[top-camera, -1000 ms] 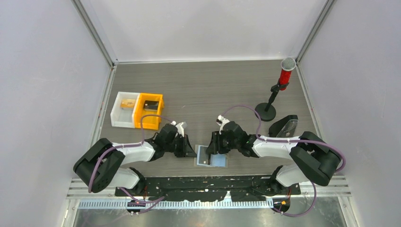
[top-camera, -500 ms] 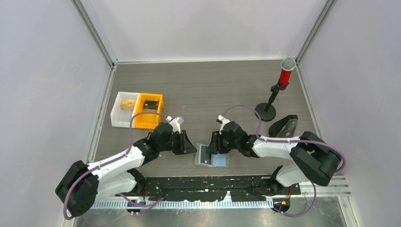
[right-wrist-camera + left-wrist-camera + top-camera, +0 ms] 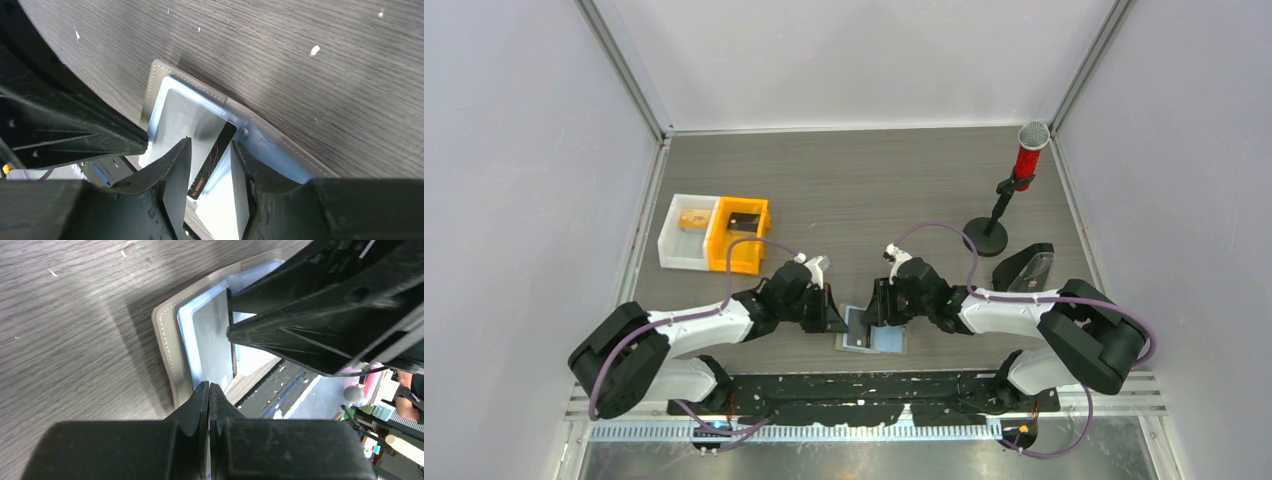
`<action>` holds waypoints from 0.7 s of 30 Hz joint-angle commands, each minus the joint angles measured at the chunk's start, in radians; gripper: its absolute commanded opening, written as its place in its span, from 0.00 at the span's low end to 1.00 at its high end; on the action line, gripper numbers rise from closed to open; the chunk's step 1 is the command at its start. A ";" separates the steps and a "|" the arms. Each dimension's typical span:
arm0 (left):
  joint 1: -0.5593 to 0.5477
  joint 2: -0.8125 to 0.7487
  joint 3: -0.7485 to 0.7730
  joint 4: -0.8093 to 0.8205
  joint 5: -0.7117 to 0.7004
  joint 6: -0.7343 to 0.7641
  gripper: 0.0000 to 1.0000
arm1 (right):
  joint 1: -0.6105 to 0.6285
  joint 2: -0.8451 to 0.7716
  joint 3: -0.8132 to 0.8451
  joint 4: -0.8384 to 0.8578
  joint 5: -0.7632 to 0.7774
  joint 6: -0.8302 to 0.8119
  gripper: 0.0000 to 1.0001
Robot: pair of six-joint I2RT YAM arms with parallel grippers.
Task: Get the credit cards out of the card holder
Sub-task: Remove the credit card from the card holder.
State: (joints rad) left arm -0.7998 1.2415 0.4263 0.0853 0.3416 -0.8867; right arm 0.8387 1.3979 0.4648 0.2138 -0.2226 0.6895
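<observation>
Grey wood-grain surface [image 3: 874,190] carries the card holder [image 3: 854,328], spread flat between the two arms so its pockets face up. Over the holder's middle, the right pincer [image 3: 210,167] stands parted, its fingers straddling the dark-striped end of a credit card [image 3: 182,120] not yet drawn out, probably lining up a pinch. At the holder's left rim, the left pincer [image 3: 209,392] is clenched on nothing visible, likely to pin the holder down.

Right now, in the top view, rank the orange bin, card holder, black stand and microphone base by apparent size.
1. Orange bin.
2. Card holder and black stand: they look alike, and the holder is partly covered, so unsure.
3. Microphone base.
</observation>
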 commanded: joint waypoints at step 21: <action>-0.006 0.105 -0.030 0.041 -0.105 0.005 0.00 | -0.006 -0.023 -0.016 0.008 0.031 0.013 0.41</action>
State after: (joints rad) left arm -0.8032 1.3331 0.4175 0.1238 0.2749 -0.8871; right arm 0.8356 1.3727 0.4412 0.2379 -0.2436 0.6884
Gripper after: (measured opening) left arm 0.010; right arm 0.412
